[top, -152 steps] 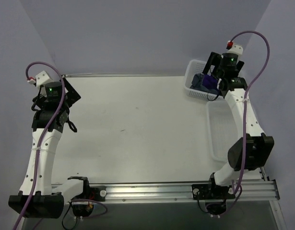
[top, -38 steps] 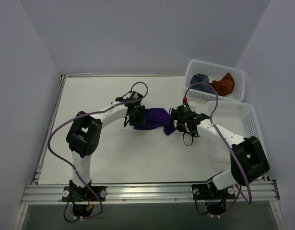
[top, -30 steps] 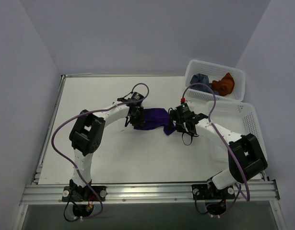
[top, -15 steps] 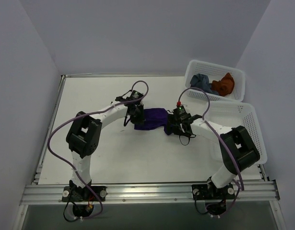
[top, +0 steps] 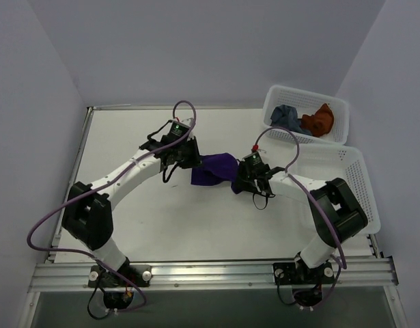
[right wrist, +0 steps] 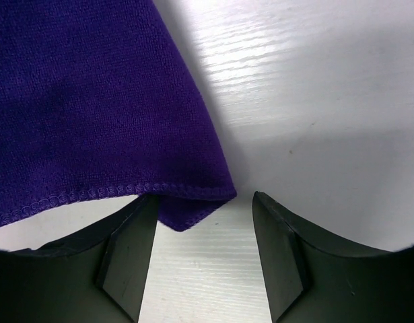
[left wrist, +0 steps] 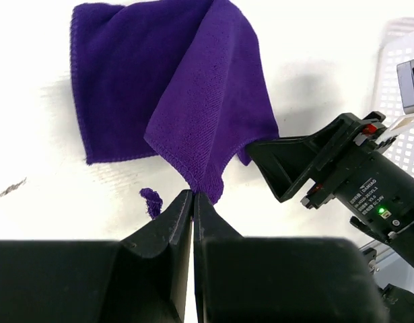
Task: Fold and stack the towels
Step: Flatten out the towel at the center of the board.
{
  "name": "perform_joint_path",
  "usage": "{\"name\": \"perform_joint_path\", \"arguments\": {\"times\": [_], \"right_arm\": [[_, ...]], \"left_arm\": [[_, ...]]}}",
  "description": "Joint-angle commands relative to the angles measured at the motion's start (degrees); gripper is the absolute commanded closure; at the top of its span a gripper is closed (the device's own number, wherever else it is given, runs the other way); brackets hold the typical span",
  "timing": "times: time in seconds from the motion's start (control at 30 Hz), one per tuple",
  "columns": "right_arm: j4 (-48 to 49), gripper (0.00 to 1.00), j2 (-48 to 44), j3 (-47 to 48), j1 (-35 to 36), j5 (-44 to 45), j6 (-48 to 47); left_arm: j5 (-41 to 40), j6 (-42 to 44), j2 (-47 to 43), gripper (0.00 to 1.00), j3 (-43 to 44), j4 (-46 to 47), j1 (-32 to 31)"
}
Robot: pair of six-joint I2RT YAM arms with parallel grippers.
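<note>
Pinching one corner of the purple towel (left wrist: 193, 101), the left gripper (left wrist: 192, 196) has its two fingers pressed tight together on the cloth at the lower middle of its wrist view. The towel rises from them as a lifted fold, with the rest lying flat on the white table (left wrist: 52, 208). In the overhead frame this gripper sits just left of the towel, near the middle.

The right gripper (right wrist: 203, 202) is at the towel's opposite, right-hand end. Its fingers (right wrist: 129, 256) stand apart, with a hemmed corner of the cloth lying between them and not clamped. One finger touches the cloth.

In the upper right of the overhead frame, a white basket (top: 306, 91) holds the blue-grey towel (top: 285, 115) and the orange towel (top: 319, 119), bunched side by side. A longer basket (top: 346, 191) lies just below it along the right edge.
</note>
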Motion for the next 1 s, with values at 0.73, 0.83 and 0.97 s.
{"name": "perform_joint_path", "arguments": {"times": [0.73,0.83,0.97], "right_arm": [[5.3,0.94,2.0,-3.1,12.4,6.9,-0.8],[8.7,1.0,-1.6,-3.7,13.5,7.3,-6.0],[9.1,1.0,-7.4,-2.8,13.9,7.5,-12.5]], "left_arm": [[-11.3,-5.6,-17.9,0.98,-10.7,-3.5,3.7],[-10.8,-5.2,-18.9,0.98,-10.5,-3.6,4.4],[-11.8,-4.6,-20.9,0.98,-10.6,-4.0,4.6]]}}
